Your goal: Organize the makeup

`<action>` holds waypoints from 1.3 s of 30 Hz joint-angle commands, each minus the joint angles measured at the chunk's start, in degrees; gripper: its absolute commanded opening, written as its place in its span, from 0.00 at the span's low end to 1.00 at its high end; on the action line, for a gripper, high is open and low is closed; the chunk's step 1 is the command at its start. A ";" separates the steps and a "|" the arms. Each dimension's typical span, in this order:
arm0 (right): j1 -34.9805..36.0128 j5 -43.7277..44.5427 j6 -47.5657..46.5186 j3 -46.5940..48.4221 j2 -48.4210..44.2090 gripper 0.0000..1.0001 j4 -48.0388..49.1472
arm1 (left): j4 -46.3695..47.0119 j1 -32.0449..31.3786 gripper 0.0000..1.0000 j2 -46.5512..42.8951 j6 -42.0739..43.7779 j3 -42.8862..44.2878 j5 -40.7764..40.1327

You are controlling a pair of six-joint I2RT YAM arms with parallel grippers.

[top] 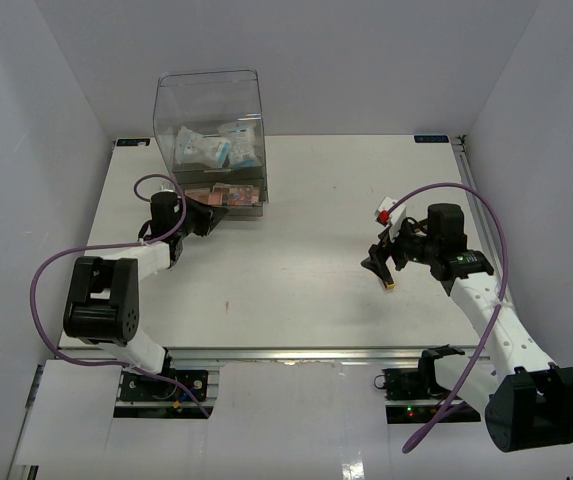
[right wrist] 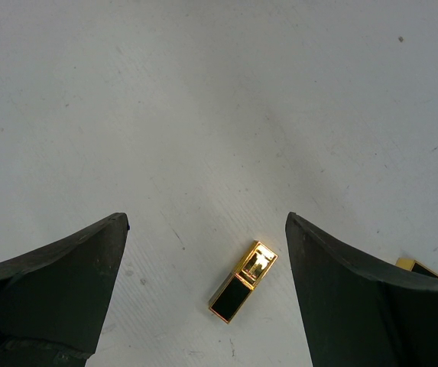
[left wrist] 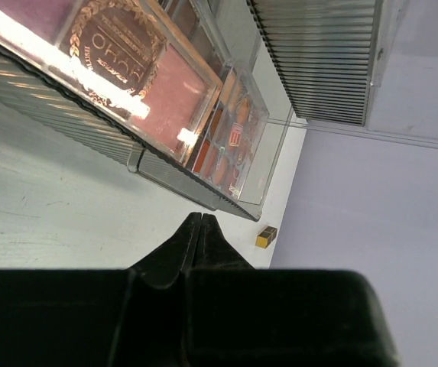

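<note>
Pink-brown eyeshadow palettes [top: 228, 195] lie in the low drawer of the clear box [top: 206, 95]; they fill the top of the left wrist view [left wrist: 157, 84]. Blue-white packets [top: 216, 148] sit on the shelf above. My left gripper [top: 212, 214] is shut and empty, tips just in front of the drawer's edge [left wrist: 201, 218]. A small gold-black tube [left wrist: 265, 237] lies by the wall beyond the drawer. My right gripper [top: 382, 268] is open [right wrist: 207, 218] above a black-gold tube [right wrist: 243, 280] lying on the table [top: 392, 286]. No silver case is in view.
Another gold piece [right wrist: 419, 267] peeks out behind my right finger. The white table [top: 296, 250] is walled at the back and on both sides. A purple cable loops over each arm.
</note>
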 commanded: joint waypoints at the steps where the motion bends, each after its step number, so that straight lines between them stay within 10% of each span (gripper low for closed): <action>1: -0.33 -1.56 0.22 0.02 -1.05 0.90 1.20 | 3.30 -0.11 0.07 2.24 0.71 -0.07 1.60; 22: -0.60 -1.45 0.13 -0.06 -1.33 0.90 1.20 | 2.42 -0.56 0.57 9.16 0.30 10.03 2.25; 39: -0.86 -1.89 -0.14 -0.14 -1.21 0.90 1.19 | 3.57 -0.55 0.53 2.47 8.97 8.78 2.89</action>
